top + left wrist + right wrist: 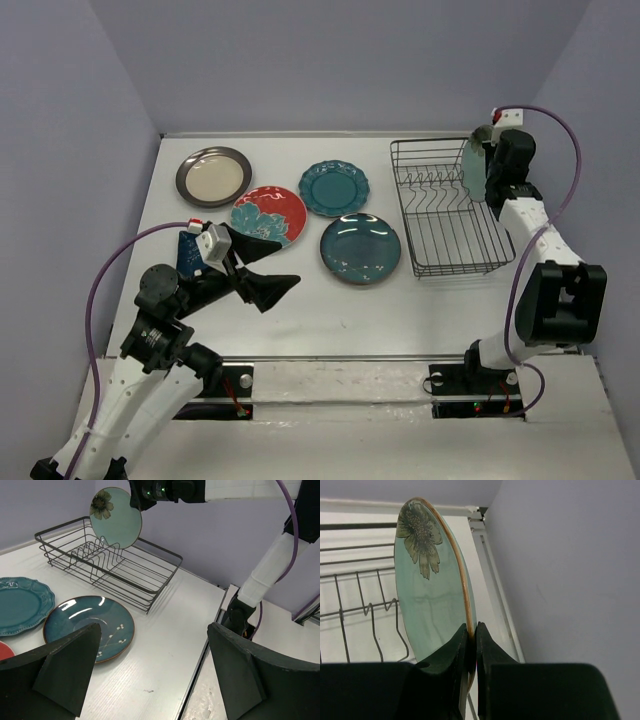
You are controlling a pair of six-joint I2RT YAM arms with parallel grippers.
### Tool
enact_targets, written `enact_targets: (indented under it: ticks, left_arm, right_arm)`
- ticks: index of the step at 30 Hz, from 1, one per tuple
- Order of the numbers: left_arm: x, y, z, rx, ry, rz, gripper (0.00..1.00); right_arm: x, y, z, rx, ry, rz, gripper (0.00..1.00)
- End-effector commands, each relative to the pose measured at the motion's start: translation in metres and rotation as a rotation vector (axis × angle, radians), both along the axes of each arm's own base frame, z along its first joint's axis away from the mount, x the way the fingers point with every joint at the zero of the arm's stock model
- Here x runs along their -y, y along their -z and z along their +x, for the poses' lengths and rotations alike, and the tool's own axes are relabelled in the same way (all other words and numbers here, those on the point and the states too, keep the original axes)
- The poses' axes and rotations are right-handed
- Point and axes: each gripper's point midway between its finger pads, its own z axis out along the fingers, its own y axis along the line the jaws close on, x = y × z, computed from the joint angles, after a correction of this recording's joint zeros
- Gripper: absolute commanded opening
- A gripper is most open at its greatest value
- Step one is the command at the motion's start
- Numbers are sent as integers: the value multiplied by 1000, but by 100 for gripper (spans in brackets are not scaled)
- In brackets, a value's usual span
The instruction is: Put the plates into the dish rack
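Note:
My right gripper (pixel 492 170) is shut on the rim of the pale mint flower plate (pixel 474 170) and holds it upright on edge over the far right of the black wire dish rack (pixel 402 215). The right wrist view shows the fingers (pixel 472 630) pinching the plate (pixel 427 595) above the rack's prongs (pixel 357 560). On the table lie the cream dark-rimmed plate (pixel 213 176), the red floral plate (pixel 268 215), the scalloped teal plate (pixel 334 187) and the glossy dark teal plate (pixel 360 247). The dark blue plate (pixel 190 250) is partly hidden under my left arm. My left gripper (pixel 268 268) is open and empty.
The rack holds no other plates. In the left wrist view the open left gripper (pixel 155 630) hovers over bare table beside the dark teal plate (pixel 85 625), near the table's front rail. The walls stand close behind and right of the rack (pixel 179 558).

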Motion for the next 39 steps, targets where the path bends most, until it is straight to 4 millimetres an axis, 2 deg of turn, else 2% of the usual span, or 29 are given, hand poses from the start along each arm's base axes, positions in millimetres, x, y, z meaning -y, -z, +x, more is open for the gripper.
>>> enact_targets:
  ticks: [1, 5, 7, 9, 11, 12, 14, 15, 17, 18, 19, 20, 21, 23, 24, 25, 26, 27, 28, 29, 30, 31, 32, 33, 35, 36, 37, 39]
  left_arm:
    - [-5, -30, -10, 89, 3, -43, 99]
    - [-5, -30, -9, 89, -1, -42, 99]
    - [-4, -29, -9, 88, 1, -41, 99]
    - [-4, -29, -7, 84, -2, -39, 99]
    - [-4, -28, -6, 82, -7, -39, 99]
    - [-4, -28, -6, 79, -8, -38, 99]
    - [-4, -27, -3, 72, -15, -36, 99]
    - [-4, -26, -3, 69, -17, -35, 99]
    - [-5, -25, 1, 59, -38, -35, 99]
    - [-7, -24, 4, 52, -54, -34, 99]
    - [-12, -23, 14, 40, -112, -41, 99]
    - [-15, -22, 21, 27, -155, -43, 99]
    - [-20, -16, 28, -7, -204, -34, 99]
    - [-36, -15, 48, -41, -344, -40, 99]
    - [-43, -13, 54, -57, -391, -41, 99]
    - [-49, -17, 58, -55, -426, -54, 99]
    - [-61, -12, 66, -82, -509, -51, 99]
    - [-68, -13, 70, -88, -552, -58, 99]
    - [-83, -13, 77, -92, -638, -68, 99]
    - [-91, -12, 81, -100, -691, -70, 99]
    - [-103, -7, 85, -119, -757, -62, 99]
    - [-118, -9, 89, -125, -840, -75, 99]
    - [-119, -7, 90, -133, -847, -74, 99]
    - [-133, -7, 93, -140, -920, -85, 99]
    - [-149, -4, 97, -155, -1013, -98, 99]
    - [-156, -1, 98, -168, -1050, -94, 99]
    - [-165, -3, 99, -174, -1090, -112, 99]
    - [-179, -1, 100, -185, -1166, -122, 99]
  right_arm:
    - [5, -22, 12, 161, 27, 28, 7]
    - [1, -12, 12, 177, 34, 97, 7]
    - [0, -15, 13, 194, 39, 119, 7]
    - [-3, -25, 14, 226, 36, 148, 22]
    - [-4, -30, 15, 225, 39, 166, 41]
    - [-3, -42, 16, 249, 46, 178, 61]
    - [-4, -48, 14, 243, 55, 197, 80]
    - [-4, -67, 13, 276, 55, 205, 83]
    - [-9, -78, 7, 294, 61, 280, 87]
    - [-18, -98, 2, 341, 24, 330, 88]
    - [-29, -100, -4, 341, 6, 420, 88]
    - [-45, -108, -7, 353, -43, 468, 88]
    - [-82, -113, -10, 343, -146, 522, 89]
    - [-127, -114, -28, 342, -238, 638, 89]
    - [-175, -108, -37, 301, -343, 698, 90]
    - [-199, -111, -48, 309, -402, 746, 90]
    - [-224, -84, -55, 257, -423, 827, 90]
    - [-248, -73, -64, 229, -466, 872, 90]
    - [-291, -75, -77, 233, -570, 935, 90]
    - [-311, -68, -86, 217, -605, 980, 89]
    - [-333, -38, -93, 151, -609, 1045, 88]
    - [-356, -36, -100, 144, -653, 1082, 87]
    - [-378, -28, -108, 111, -679, 1103, 87]
    - [-421, -9, -124, 32, -733, 1104, 86]
    - [-463, 2, -138, -28, -787, 1116, 83]
    - [-492, 10, -157, -78, -837, 1120, 82]
    - [-515, 28, -156, -117, -846, 1118, 81]
    - [-544, 46, -166, -173, -869, 1125, 80]
